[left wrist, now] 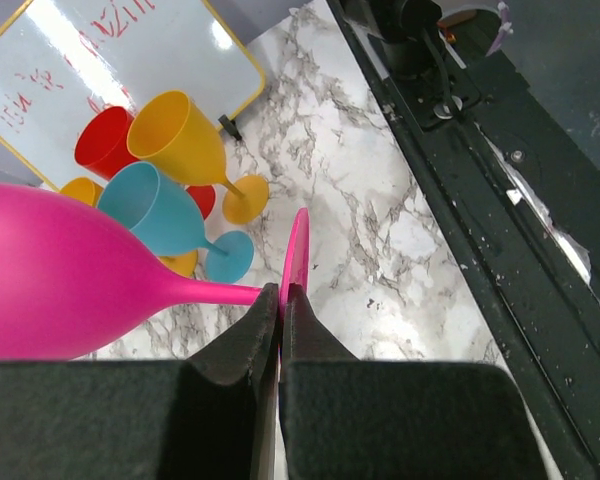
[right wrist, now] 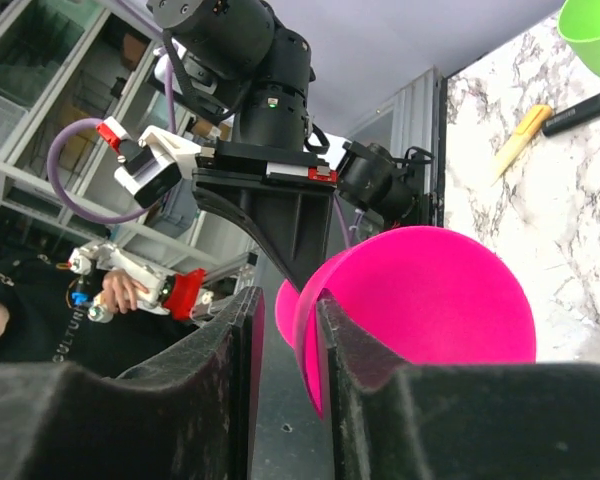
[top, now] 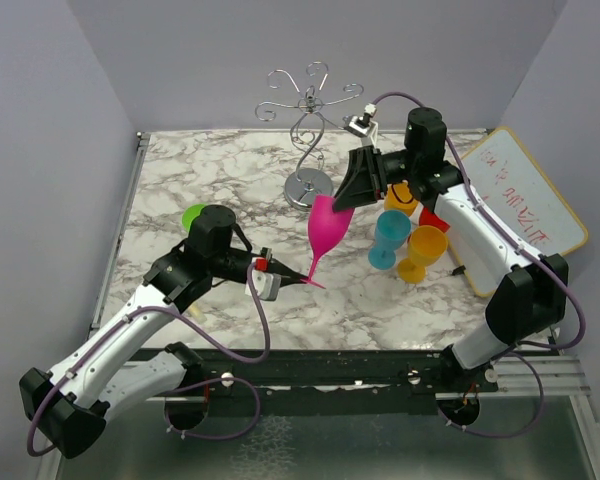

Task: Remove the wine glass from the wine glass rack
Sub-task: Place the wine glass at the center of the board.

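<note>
A pink wine glass hangs tilted above the marble table, off the silver wire wine glass rack, which stands at the back with its scroll arms bare. My left gripper is shut on the edge of the glass's round foot, and the bowl stretches away toward my right gripper. My right gripper is at the bowl's mouth. In the right wrist view its jaws straddle the pink rim, one finger inside the bowl against the wall, the other a gap away outside.
A teal glass, a yellow glass, a red cup and an orange cup cluster at the right. A whiteboard lies at the right edge. A green cup sits behind the left arm, near markers.
</note>
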### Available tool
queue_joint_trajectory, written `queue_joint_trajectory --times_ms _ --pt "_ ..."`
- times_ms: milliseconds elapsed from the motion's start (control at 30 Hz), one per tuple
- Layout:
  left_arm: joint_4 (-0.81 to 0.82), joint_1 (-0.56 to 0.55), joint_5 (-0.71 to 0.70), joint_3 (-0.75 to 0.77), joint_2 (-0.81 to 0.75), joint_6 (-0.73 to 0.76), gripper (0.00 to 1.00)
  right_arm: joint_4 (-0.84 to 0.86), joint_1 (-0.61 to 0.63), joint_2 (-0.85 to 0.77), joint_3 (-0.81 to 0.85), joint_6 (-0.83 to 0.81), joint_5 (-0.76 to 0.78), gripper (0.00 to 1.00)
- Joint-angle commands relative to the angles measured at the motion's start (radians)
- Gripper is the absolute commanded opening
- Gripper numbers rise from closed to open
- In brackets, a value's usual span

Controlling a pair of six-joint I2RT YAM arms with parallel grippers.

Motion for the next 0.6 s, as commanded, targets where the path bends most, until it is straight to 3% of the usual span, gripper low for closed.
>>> queue_joint_trajectory --times_ms 0,133,167,333,467,500,567 --pt "-0.095 0.001 -0.066 0.055 0.025 0.111 0.00 0.036 0.021 -0.030 -0.008 0.033 -0.049 0.26" --pt "-0.105 0.001 -0.086 0.049 0.015 0.126 0.00 0.038 0.021 -0.047 -0.006 0.014 -0.020 0.05" --pt "-0.105 0.001 -0.092 0.045 0.009 0.130 0.07 0.038 0.021 -0.049 -0.007 0.011 -0.012 0.01" --pt "-0.106 0.001 -0.112 0.035 -0.008 0.099 0.32 -0.003 0.021 -0.067 -0.007 -0.046 0.024 0.01" --pt "-0.104 0.002 -0.109 0.037 -0.002 0.068 0.48 -0.224 0.025 -0.062 0.021 -0.209 0.113 0.01" --pt "-0.104 0.002 -0.113 0.039 -0.002 0.059 0.54 -0.291 0.027 -0.055 0.037 -0.262 0.149 0.01" --pt "-0.104 0.001 -0.127 0.043 -0.001 0.044 0.94 -0.465 0.034 -0.036 0.092 -0.386 0.253 0.01"
